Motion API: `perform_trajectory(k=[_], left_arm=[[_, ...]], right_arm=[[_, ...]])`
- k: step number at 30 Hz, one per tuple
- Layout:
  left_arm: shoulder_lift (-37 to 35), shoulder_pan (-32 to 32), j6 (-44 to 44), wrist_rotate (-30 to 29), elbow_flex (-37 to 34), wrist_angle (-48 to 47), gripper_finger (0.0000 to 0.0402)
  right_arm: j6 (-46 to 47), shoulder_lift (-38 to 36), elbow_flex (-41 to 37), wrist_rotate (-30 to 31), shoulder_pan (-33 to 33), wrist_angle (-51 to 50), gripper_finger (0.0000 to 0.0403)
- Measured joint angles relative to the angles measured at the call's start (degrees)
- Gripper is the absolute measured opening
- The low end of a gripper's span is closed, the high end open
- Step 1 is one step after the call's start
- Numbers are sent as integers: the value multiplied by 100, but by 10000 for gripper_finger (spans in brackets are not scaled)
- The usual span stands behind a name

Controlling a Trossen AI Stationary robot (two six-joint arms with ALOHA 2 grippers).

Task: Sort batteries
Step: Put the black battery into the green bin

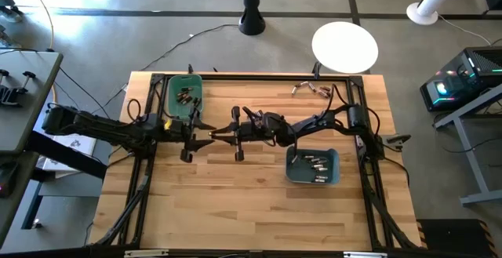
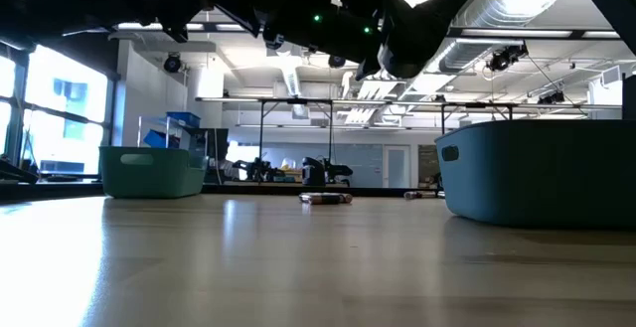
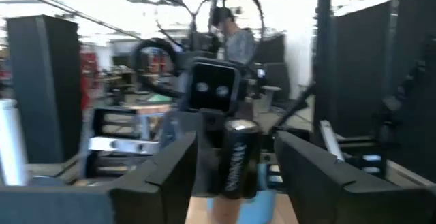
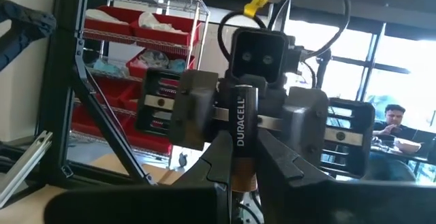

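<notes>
so mid-air handoff over the wooden desk (image 1: 235, 203): right claw (image 4: 240, 157) clenched on the upright black-and-copper cylindrical battery (image 4: 242, 139); left claw (image 3: 235, 166) spread around it, not gripping. left should clamp firmly before right releases, then carry to the green plastic bin (image 1: 174, 101).

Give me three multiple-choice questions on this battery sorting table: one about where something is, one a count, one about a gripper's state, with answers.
1. Where do the loose batteries outside the bins lie?
A. By the table's far edge, on the right arm's side
B. On the floor
C. At the near edge

2. How many bins stand on the table?
A. One
B. Two
C. Four

3. What state is the right gripper in?
A. Open and empty
B. Shut on a Duracell battery
C. Out of view

Answers: 1 A, the high view shows them there. 2 B, a green bin and a blue bin. 3 B, its fingers pinch the cell.
</notes>
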Motion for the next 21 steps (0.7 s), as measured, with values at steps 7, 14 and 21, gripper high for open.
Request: perform_trajectory(k=[7,14,21], left_arm=[[110,2,3,131,64,-23,116],[-63,-12,176,162,64,-437,43],[-294,-188,254,-264,123,-1011,43]], right_arm=[[-7,0,-2,-26,3,-19,21],[151,0,-7,-15,2,-111,22],[186,0,-7,154,0,-405,77]])
